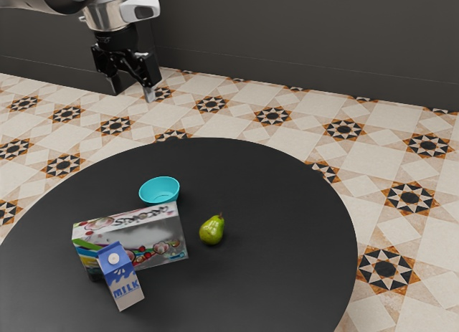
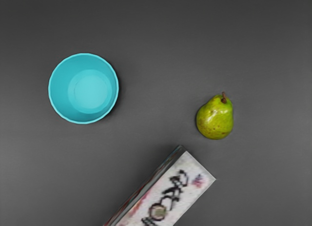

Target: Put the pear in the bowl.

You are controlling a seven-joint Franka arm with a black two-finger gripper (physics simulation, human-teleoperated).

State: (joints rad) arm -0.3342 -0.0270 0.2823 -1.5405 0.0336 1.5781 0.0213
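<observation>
High above the table, at the upper left of the exterior view, my gripper (image 1: 132,90) stands open, its two fingers apart with nothing between them. A green pear (image 1: 211,231) rests on the dark table, separate from the cyan bowl (image 1: 159,191). The bowl is upright. From above in the wrist view, the pear (image 2: 215,117) has its brown stem showing, and the bowl (image 2: 91,91) has nothing inside.
A printed carton (image 1: 133,237) stands close beside the bowl, with a blue and white milk carton (image 1: 120,276) against its far end from the pear. The round black table (image 1: 287,203) has its curved edge beyond these things. In the wrist view part of the printed carton (image 2: 170,192) shows.
</observation>
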